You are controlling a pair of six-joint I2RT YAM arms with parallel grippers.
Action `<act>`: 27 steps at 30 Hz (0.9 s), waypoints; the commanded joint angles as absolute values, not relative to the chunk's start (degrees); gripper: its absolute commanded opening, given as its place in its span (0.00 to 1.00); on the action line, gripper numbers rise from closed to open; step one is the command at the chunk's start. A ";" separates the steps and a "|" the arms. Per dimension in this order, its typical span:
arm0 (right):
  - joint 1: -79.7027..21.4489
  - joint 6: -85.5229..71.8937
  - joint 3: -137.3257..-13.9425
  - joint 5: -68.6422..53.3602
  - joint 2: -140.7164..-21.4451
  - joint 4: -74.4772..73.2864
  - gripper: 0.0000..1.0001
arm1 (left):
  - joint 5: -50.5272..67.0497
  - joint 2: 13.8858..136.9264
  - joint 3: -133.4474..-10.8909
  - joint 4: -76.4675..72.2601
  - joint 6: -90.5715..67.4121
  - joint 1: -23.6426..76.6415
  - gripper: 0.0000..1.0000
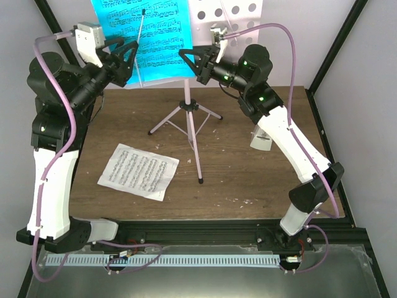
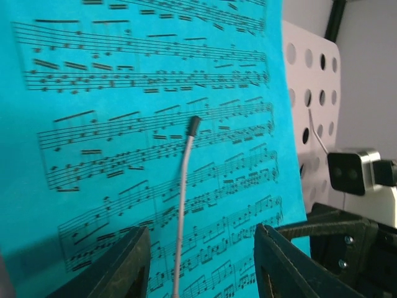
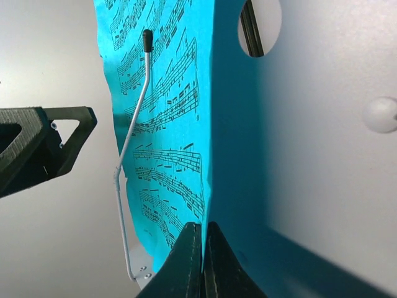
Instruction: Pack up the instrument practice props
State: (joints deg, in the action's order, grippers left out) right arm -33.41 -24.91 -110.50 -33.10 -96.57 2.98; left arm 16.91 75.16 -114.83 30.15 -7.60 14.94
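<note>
Nearest the lens in left wrist view: left gripper [image 2: 201, 239], black fingers [image 2: 118, 267] spread wide, nothing held, aimed at teal-covered booklet of sheet music [image 2: 124, 93] just beyond the tips. Low in right wrist view: right gripper [image 3: 203, 254], jaws pressed together at right edge of that booklet, apparently pinched on it; paper between the pads not directly visible.

From top view: booklet upright on pale pink-white music stand with hole-perforated desk [image 1: 228, 17], far centre of brown table [image 1: 248, 186], thin tripod legs [image 1: 189, 121] splayed below. Thin grey wire page-holder with black tip [image 2: 184, 180] lying across booklet face, running up and down, roughly mid-page.

Key relation: booklet between the two grippers, long axis vertical, flat face toward near side. Right gripper touching its right edge; left gripper in front of lower left part of face, close but apart.

Judged step: taking booklet off desk, which calls for sliding it out from under wire, sideways or upward. Risks: thin paper tearing or snagging on wire, light stand tipping.

Elsewhere: loose white sheet of printed music [image 1: 139, 171] flat on table, near left of tripod legs; small white pyramid metronome [image 1: 260, 139] right of them, partly hidden behind right arm. Neither packed yet; no container in view.
</note>
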 commanded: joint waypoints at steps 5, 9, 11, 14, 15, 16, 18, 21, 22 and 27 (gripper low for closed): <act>-33.71 -24.83 -110.03 -32.27 -94.73 4.04 0.01 | 14.36 81.14 -121.97 38.20 -10.91 15.10 0.49; -33.67 -24.79 -110.30 -32.17 -94.74 3.92 0.01 | 17.17 83.00 -123.39 38.23 -11.93 15.08 0.50; -33.66 -24.79 -110.33 -32.17 -94.75 3.98 0.01 | 18.61 83.43 -123.44 37.24 -12.38 15.03 0.49; -33.68 -24.83 -110.30 -32.25 -94.69 4.00 0.01 | 20.83 83.67 -123.21 35.20 -12.71 15.06 0.45; -33.66 -24.97 -110.30 -32.25 -94.70 3.94 0.01 | 21.05 83.74 -123.08 34.70 -12.74 15.10 0.41; -33.70 -24.96 -110.20 -32.37 -94.66 3.93 0.01 | 21.13 83.81 -122.97 34.30 -12.74 15.11 0.35; -33.67 -24.98 -110.10 -32.39 -94.58 3.83 0.01 | 21.18 83.92 -122.72 33.87 -12.16 15.03 0.23; -33.66 -24.96 -109.75 -32.18 -94.33 3.79 0.01 | 21.41 83.51 -121.33 32.87 -10.75 15.08 0.05; -33.66 -24.96 -109.64 -32.10 -94.27 3.86 0.01 | 21.43 83.17 -120.38 32.30 -10.25 15.05 0.02; -33.67 -24.97 -109.17 -31.92 -94.09 4.28 0.01 | 20.58 79.96 -114.51 27.75 -7.95 15.03 0.00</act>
State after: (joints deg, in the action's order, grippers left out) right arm -33.47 -24.93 -109.34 -32.67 -96.09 3.16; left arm 20.05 82.21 -117.89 31.83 -9.93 14.90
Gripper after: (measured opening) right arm 0.009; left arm 0.022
